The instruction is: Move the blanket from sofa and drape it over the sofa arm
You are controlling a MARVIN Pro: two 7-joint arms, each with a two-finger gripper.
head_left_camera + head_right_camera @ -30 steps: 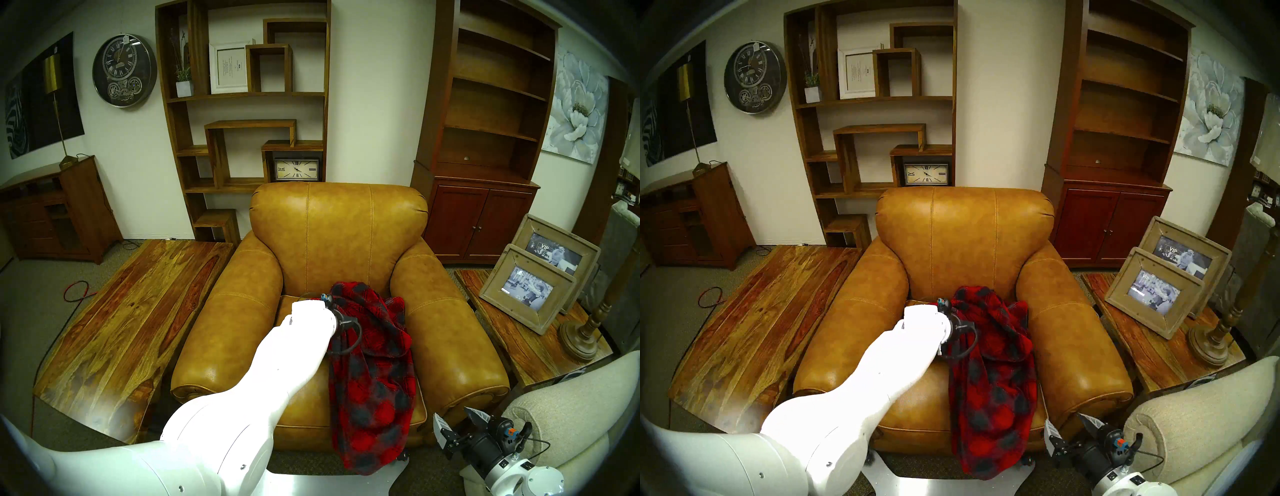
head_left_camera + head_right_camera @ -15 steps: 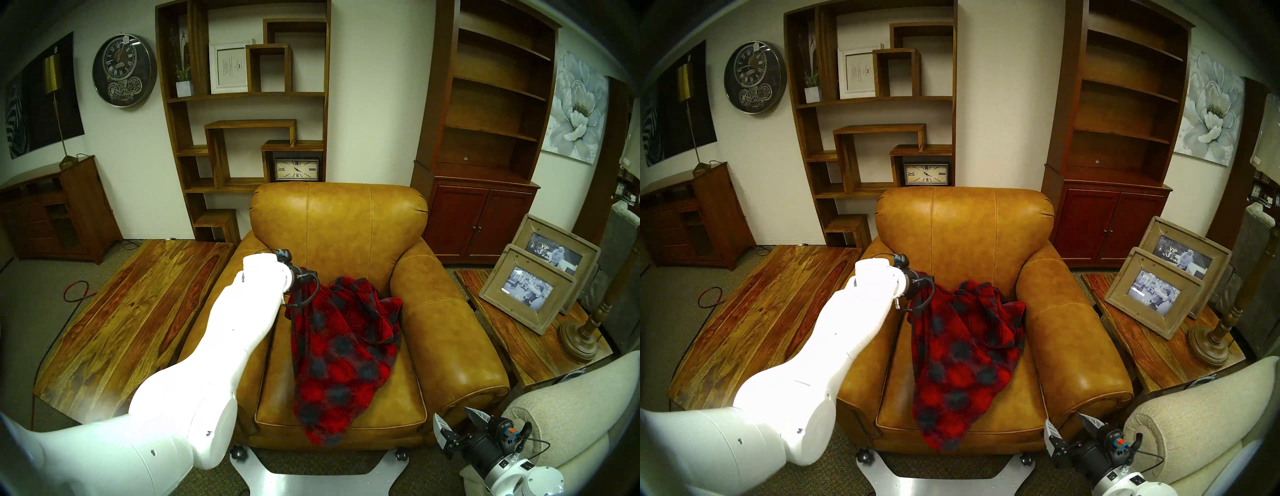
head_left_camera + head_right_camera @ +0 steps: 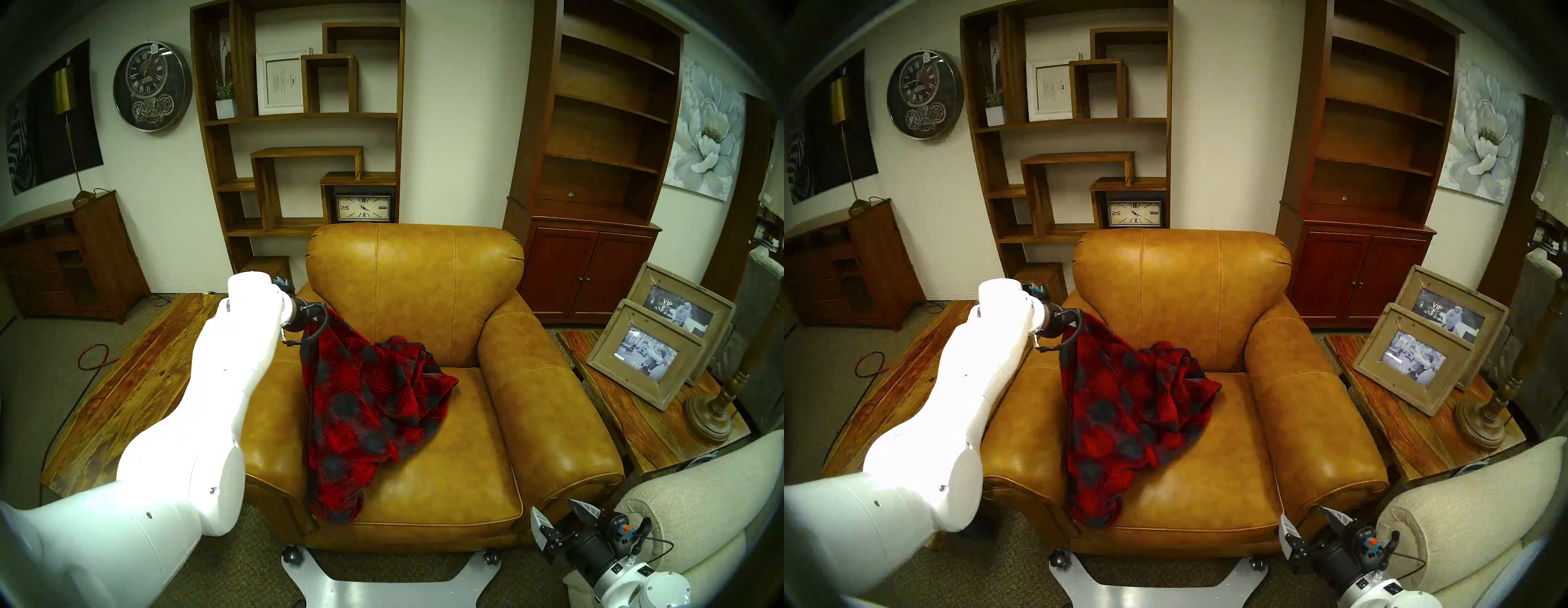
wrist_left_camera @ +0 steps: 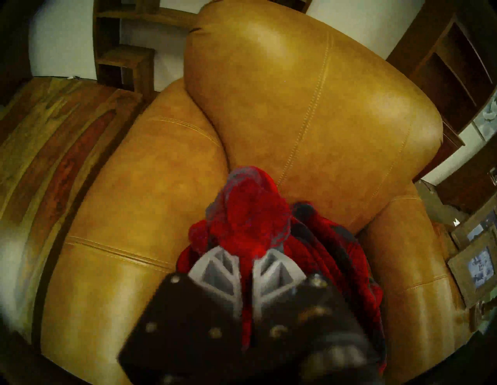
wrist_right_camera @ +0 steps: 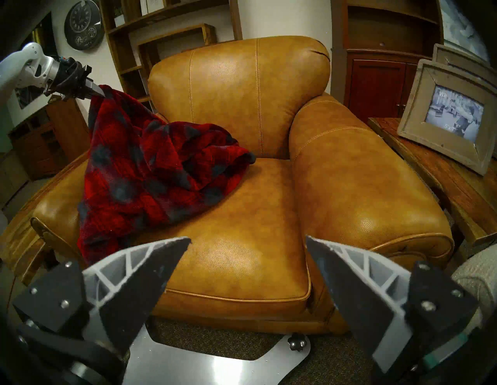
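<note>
The red and dark plaid blanket [image 3: 365, 407] [image 3: 1123, 407] hangs from my left gripper [image 3: 327, 313] [image 3: 1083, 319], which is shut on a bunched corner [image 4: 250, 209]. That gripper [image 5: 100, 92] is raised over the rear of the sofa arm [image 3: 275, 407] [image 4: 129, 204], beside the backrest of the tan leather sofa [image 3: 415, 288]. The cloth slopes down along the arm's inner side onto the left half of the seat. My right gripper [image 3: 553, 509] [image 5: 247, 239] stands open and empty, low, before the sofa's front right corner.
A long wooden table [image 3: 140, 382] runs along the sofa's left. On the right a side table [image 3: 628, 424] carries two picture frames [image 3: 649, 352] and a lamp base [image 3: 712, 412]. A cream fabric seat [image 3: 700, 501] is by my right arm. Shelving [image 3: 297, 127] stands behind.
My left gripper has carried the blanket up and leftward, from the seat's middle to above the left armrest. The blanket's hanging end came off the seat's front edge. The right arm stayed still.
</note>
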